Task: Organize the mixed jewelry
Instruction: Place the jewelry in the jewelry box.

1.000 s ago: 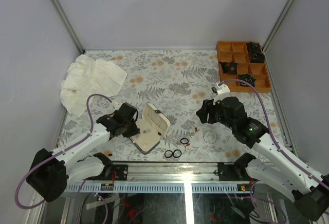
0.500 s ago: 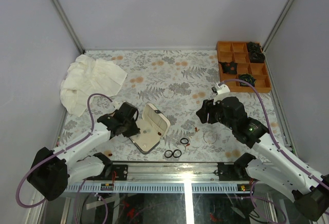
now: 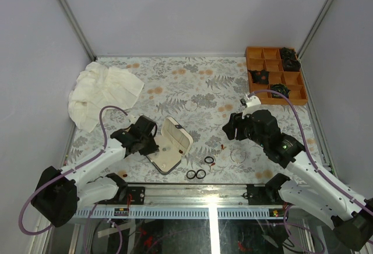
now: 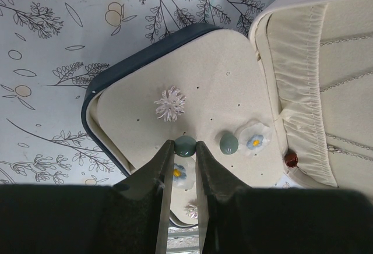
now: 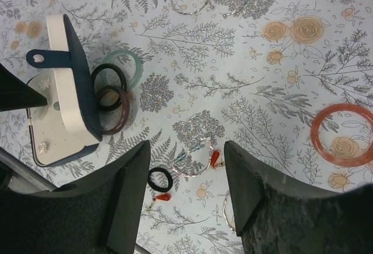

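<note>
Jewelry (image 5: 189,161) lies loose on the desk (image 3: 192,82); narrow left jaws pinch a green stud (image 4: 185,145) on the case (image 4: 145,79) pad, likely seating it; right jaws hang wide, poised overhead.

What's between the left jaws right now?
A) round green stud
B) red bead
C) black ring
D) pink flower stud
A: in the left wrist view the left gripper has its jaws closed in on either side of the round green stud, on the cream pad of the open case; the pink flower stud lies apart from it, higher on the pad.
</note>
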Tool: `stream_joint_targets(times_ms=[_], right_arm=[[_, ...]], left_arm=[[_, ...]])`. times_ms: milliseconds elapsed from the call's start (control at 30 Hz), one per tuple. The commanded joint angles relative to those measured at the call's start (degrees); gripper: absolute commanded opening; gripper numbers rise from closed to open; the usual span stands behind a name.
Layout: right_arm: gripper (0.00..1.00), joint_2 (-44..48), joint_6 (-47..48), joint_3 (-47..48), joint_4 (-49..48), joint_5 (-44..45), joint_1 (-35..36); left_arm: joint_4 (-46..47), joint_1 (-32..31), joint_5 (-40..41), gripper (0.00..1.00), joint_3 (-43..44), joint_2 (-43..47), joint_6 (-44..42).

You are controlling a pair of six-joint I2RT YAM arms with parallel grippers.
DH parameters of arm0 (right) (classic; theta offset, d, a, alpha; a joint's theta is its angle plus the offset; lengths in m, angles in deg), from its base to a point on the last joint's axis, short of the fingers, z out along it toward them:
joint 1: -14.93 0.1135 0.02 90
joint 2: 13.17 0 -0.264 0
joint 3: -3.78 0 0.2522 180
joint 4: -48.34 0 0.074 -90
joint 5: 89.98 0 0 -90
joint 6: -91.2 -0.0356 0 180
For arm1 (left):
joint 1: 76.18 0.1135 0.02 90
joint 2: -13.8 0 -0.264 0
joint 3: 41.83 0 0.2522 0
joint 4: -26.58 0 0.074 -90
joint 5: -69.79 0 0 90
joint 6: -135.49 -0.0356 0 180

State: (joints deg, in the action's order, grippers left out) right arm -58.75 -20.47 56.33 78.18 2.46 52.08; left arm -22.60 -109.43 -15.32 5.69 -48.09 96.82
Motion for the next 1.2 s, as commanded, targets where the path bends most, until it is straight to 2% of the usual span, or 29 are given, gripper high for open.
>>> stream_joint_targets(times_ms=[0,800,900,1167], right_arm=[[0.61,1.0,-0.4,0.5,-1.5,0.5,0.5],[0.61,1.2,-0.4,0.4,-1.5,0.3,0.4],[0.61,1.1,-0.3,0.5,-1.7,0.3,0.4],[0.61,1.0,-0.2,0.7,-1.8,0.1,0.5]], left_arm=[[3.3,0.5,-1.2,0.00,-0.2,-1.5,-1.1],[2.2,0.5,-2.0,0.00,0.2,-3.0,-1.7],[2.2,0.5,-2.1,0.05,0.5,-2.8,-1.8],[1.2,0.5,-2.0,0.25,1.1,-2.0,-1.8]])
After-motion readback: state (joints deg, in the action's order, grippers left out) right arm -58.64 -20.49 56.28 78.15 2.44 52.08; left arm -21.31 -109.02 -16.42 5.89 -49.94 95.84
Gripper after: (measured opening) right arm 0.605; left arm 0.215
